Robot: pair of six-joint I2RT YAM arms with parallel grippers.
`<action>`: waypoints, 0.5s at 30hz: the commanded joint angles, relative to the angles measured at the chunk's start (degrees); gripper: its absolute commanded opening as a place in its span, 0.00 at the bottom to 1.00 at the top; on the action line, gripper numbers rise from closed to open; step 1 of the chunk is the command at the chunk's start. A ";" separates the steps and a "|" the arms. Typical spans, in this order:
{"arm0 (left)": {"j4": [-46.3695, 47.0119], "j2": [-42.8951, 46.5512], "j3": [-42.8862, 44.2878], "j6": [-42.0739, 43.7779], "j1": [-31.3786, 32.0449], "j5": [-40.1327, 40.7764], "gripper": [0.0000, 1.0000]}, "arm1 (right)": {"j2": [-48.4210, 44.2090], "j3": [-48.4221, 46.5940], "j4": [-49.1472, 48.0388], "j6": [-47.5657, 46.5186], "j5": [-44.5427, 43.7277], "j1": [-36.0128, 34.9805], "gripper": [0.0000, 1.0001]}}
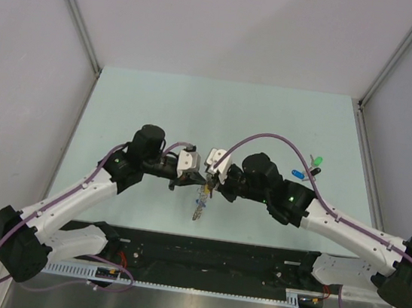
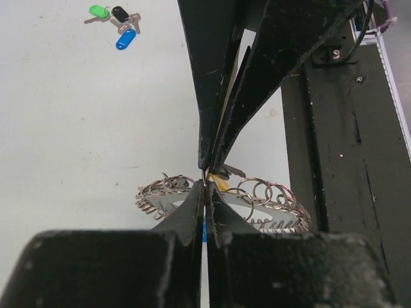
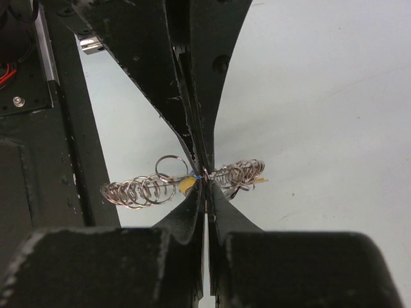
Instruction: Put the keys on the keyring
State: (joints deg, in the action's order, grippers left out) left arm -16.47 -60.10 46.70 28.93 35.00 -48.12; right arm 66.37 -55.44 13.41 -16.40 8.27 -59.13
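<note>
The keyring (image 1: 200, 203), a wide grey ring made of many small wire loops, hangs between both grippers over the table's middle. My left gripper (image 1: 198, 178) and right gripper (image 1: 210, 186) meet tip to tip, each shut on a thin wire of it. In the left wrist view my gripper (image 2: 205, 185) pinches the wire, with the keyring (image 2: 273, 196) behind it. A yellow-capped key (image 2: 221, 184) sits on the ring. The right wrist view shows my gripper (image 3: 205, 186), the keyring (image 3: 138, 190) and the yellow cap (image 3: 186, 185). Green (image 1: 315, 161), black (image 2: 120, 12) and blue (image 1: 297, 174) keys lie on the table to the right.
A black rail (image 1: 215, 255) runs along the table's near edge, just below the grippers, and shows in the left wrist view (image 2: 350, 128) and in the right wrist view (image 3: 61, 122). Grey walls enclose the pale green table (image 1: 158, 110) on three sides.
</note>
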 commanded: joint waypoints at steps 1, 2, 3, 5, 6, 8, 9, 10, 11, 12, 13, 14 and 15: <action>3.90 1.65 0.41 0.25 0.59 -0.49 0.00 | -3.35 -2.83 3.37 1.02 -1.33 -0.10 0.00; 4.25 1.82 0.24 0.17 0.59 -0.31 0.00 | -3.61 -2.74 3.81 1.02 -1.42 -0.02 0.00; 4.43 2.00 0.15 0.16 0.59 -0.05 0.00 | -3.79 -2.66 4.34 1.02 -1.59 0.07 0.00; 4.87 2.26 -0.11 -0.19 0.59 0.22 0.00 | -3.97 -2.48 4.69 1.11 -1.51 0.25 0.00; 5.22 2.35 -0.12 -0.36 0.59 0.39 0.00 | -4.05 -2.57 4.87 1.11 -1.59 0.33 0.00; 5.48 2.35 -0.38 -0.63 0.68 0.66 0.00 | -3.79 -2.48 4.70 1.29 -1.51 0.51 0.00; 5.74 2.35 -0.38 -0.80 0.59 0.66 0.00 | -3.79 -2.48 4.61 1.37 -1.59 0.51 0.00; 5.66 2.26 -0.38 -0.72 0.59 0.66 0.00 | -3.70 -2.39 4.61 1.37 -1.42 0.68 0.00; 5.66 2.35 -0.47 -0.71 0.59 0.57 0.00 | -3.62 -2.39 4.52 1.55 -1.24 0.77 0.00; 5.92 2.26 -0.47 -0.98 0.59 0.48 0.00 | -3.27 -2.39 4.35 1.55 -1.15 0.86 0.00; 6.01 2.35 -0.47 -0.98 0.59 0.05 0.00 | -3.18 -2.39 4.43 1.64 -1.07 0.95 0.00; 6.10 2.44 -0.55 -0.89 0.59 -0.22 0.00 | -2.91 -2.39 4.43 1.81 -1.15 0.95 0.00; 6.10 2.44 -0.55 -1.06 0.59 -0.48 0.00 | -2.82 -2.30 4.17 1.90 -1.24 1.04 0.00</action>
State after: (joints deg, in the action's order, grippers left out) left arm -14.13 -59.35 46.17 28.40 35.35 -46.92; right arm 63.33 -55.68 18.31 -15.62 7.75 -58.48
